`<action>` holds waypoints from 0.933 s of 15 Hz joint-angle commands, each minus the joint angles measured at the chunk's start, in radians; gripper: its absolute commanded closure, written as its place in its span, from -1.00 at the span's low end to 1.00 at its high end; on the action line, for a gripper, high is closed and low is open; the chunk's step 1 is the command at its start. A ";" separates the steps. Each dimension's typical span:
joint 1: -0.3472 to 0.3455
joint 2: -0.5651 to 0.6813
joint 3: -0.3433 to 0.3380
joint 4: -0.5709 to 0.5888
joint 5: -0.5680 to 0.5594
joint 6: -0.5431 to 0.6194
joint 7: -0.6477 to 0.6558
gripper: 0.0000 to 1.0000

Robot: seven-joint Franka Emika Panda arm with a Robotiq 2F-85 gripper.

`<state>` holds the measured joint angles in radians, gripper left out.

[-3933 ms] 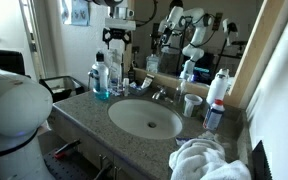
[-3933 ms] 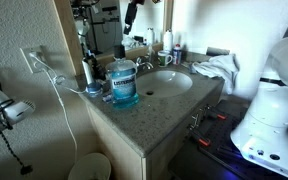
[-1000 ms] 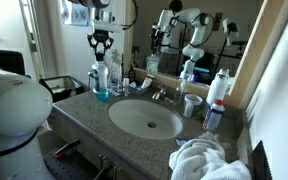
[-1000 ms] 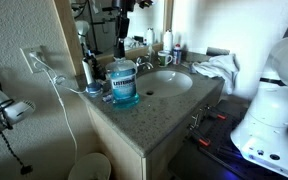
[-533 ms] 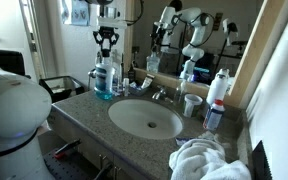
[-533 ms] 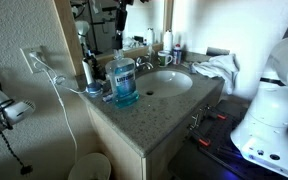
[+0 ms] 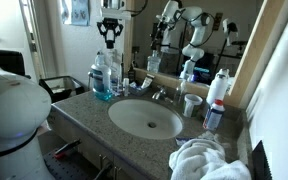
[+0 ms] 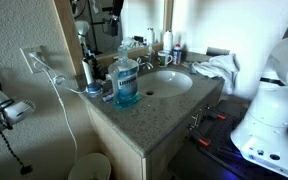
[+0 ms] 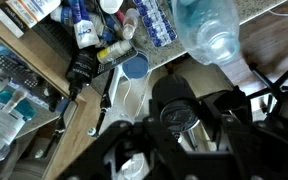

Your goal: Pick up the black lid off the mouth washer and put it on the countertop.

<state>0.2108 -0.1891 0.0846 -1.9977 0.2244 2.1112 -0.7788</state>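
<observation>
The mouth washer (image 7: 103,78) is a clear bottle with blue liquid, standing on the speckled countertop (image 7: 84,106) beside the oval sink (image 7: 144,118). It also shows in an exterior view as the mouth washer (image 8: 125,82). My gripper (image 7: 110,40) hangs above its neck. In the wrist view my gripper (image 9: 174,116) is shut on the black lid (image 9: 171,106), whose round top faces the camera. The mouth washer (image 9: 212,36) lies beyond the lid there, its mouth uncovered.
A white towel (image 7: 206,160) lies at the counter's front corner. White bottles (image 7: 219,88) and a cup (image 7: 192,103) stand by the mirror, with the faucet (image 7: 159,93) behind the sink. A toothbrush (image 8: 87,70) and hair dryer (image 8: 4,112) are near the wall.
The gripper has risen from the top of the mouth washer with the black lid in its fingers. The bottle has stayed in place.
</observation>
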 commanded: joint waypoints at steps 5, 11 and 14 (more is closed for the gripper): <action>-0.070 -0.065 -0.037 -0.045 -0.073 -0.040 0.079 0.59; -0.113 -0.141 -0.108 -0.246 -0.070 -0.006 0.098 0.59; -0.093 -0.172 -0.127 -0.373 -0.015 0.037 0.055 0.59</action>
<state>0.1004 -0.2971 -0.0320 -2.2381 0.1618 2.0898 -0.6915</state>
